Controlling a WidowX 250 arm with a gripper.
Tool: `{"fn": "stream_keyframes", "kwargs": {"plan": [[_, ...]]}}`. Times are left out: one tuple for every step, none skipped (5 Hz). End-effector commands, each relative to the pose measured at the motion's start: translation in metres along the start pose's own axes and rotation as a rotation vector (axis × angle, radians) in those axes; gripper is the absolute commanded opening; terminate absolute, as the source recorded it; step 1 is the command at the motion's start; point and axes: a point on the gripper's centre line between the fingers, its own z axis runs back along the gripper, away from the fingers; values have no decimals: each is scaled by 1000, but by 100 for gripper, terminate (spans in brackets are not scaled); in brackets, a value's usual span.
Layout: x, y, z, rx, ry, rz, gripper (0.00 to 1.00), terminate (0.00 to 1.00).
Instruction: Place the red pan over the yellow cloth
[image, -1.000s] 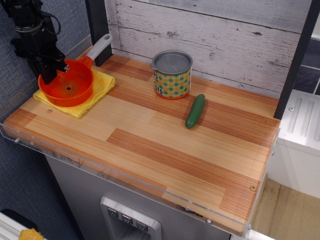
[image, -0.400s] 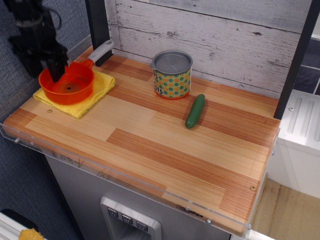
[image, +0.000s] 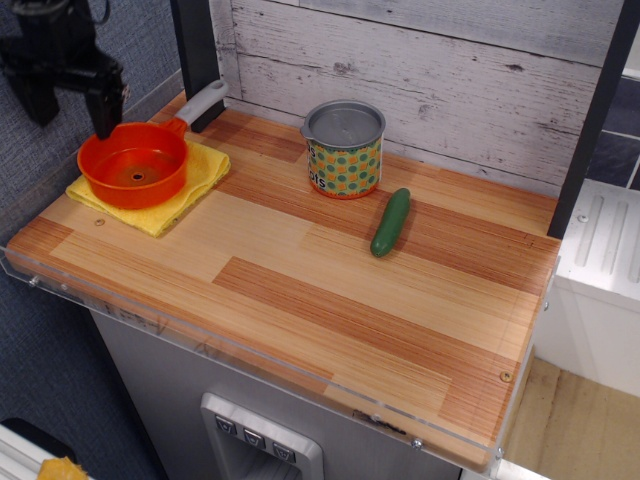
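Observation:
The red pan (image: 133, 163) sits upright on the yellow cloth (image: 190, 190) at the table's far left. Its light grey handle (image: 200, 101) points up and to the right, toward the back wall. A small dark hole shows in the pan's centre. My gripper (image: 72, 112) hangs above the pan's far left rim, apart from it. Its two black fingers stand open with nothing between them.
A tin with a grey lid and green and orange dots (image: 344, 148) stands at the back middle. A green cucumber (image: 390, 222) lies to its right. A dark post (image: 196, 40) rises behind the pan handle. The wooden table's front edge (image: 250, 350) has a clear plastic lip.
My gripper has let go of the pan's rim, opened and risen up and to the left. The pan has settled flat on the cloth.

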Motion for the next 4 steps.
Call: {"fn": "stream_keyframes", "kwargs": {"plan": [[-7,-46,57,21,-44,-10,100,0],[-15,-75,68,0,-62,-30,100,0],[-22,-102,70,-52,-62,-50,100,0],[-25,-130,72,-55,-65,-72,100,0]]}}
